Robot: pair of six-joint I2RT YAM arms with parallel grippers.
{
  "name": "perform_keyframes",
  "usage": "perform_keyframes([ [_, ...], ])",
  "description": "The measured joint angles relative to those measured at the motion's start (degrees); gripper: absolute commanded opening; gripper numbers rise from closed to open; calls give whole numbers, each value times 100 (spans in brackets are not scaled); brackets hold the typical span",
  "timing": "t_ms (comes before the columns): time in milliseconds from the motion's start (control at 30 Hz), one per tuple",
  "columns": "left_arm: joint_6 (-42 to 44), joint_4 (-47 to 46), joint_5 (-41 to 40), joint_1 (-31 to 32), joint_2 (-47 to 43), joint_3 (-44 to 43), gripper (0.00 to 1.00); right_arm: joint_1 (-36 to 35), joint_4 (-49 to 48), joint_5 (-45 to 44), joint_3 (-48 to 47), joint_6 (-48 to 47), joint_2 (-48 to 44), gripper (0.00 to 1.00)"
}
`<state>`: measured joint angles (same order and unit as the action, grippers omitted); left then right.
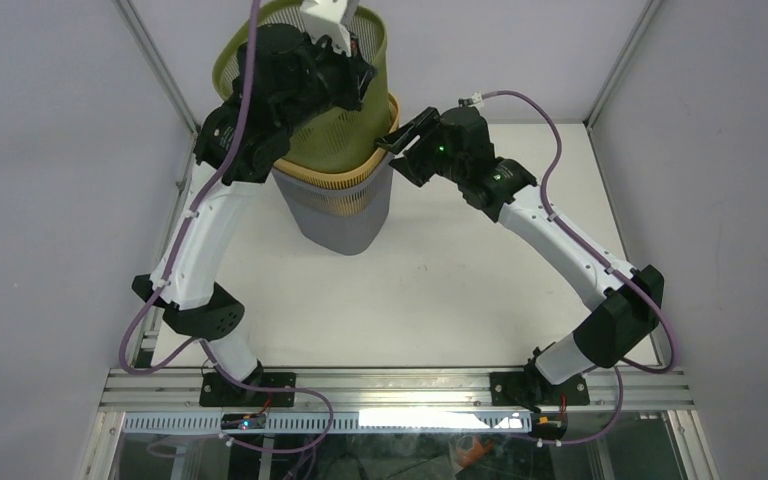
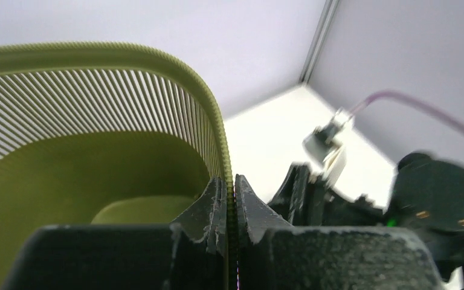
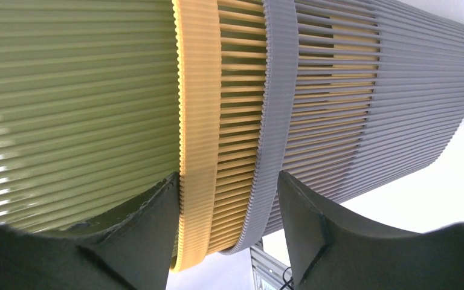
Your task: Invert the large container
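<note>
I am clamping my left gripper (image 2: 231, 205) on the green basket (image 1: 348, 132) rim. It is being lifted out of the yellow basket (image 3: 199, 90), which sits inside the grey basket (image 3: 386, 90) on the table (image 1: 440, 290). My right gripper (image 3: 226, 178) is standing open around the yellow and grey rims.

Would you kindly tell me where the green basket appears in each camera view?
Top external: green basket top centre, partly behind the left arm.
Left wrist: fills the left half, left gripper shut on its rim.
Right wrist: left third, beside the yellow basket.
Shared landmark: the right gripper, visible in all three.
</note>
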<state>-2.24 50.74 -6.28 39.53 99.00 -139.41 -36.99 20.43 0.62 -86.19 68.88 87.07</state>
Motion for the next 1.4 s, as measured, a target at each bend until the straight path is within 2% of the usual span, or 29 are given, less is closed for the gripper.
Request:
perform_keyframes([
  [433,-4,-2426,459,192,-586,-295,0,48,192,-444,-258,-273,129,62],
  [567,7,-2815,485,251,-752,-286,0,146,210,-426,-260,-291,120,60],
  [800,173,-2887,94,289,-1294,85,0,428,579,-610,-592,-603,188,55],
  [1000,411,-2931,-400,289,-1784,546,0,452,837,-765,-1062,-944,472,40],
  [1200,529,-3056,-785,289,-2159,754,0,448,914,-704,-1438,-1207,772,39],
  [1300,599,-3165,-922,289,-2350,839,0,448,1121,-704,-1821,-1346,1021,17],
  [1400,640,-3272,-1032,289,-2470,872,0,452,1174,-811,-2057,-1429,1163,0],
])
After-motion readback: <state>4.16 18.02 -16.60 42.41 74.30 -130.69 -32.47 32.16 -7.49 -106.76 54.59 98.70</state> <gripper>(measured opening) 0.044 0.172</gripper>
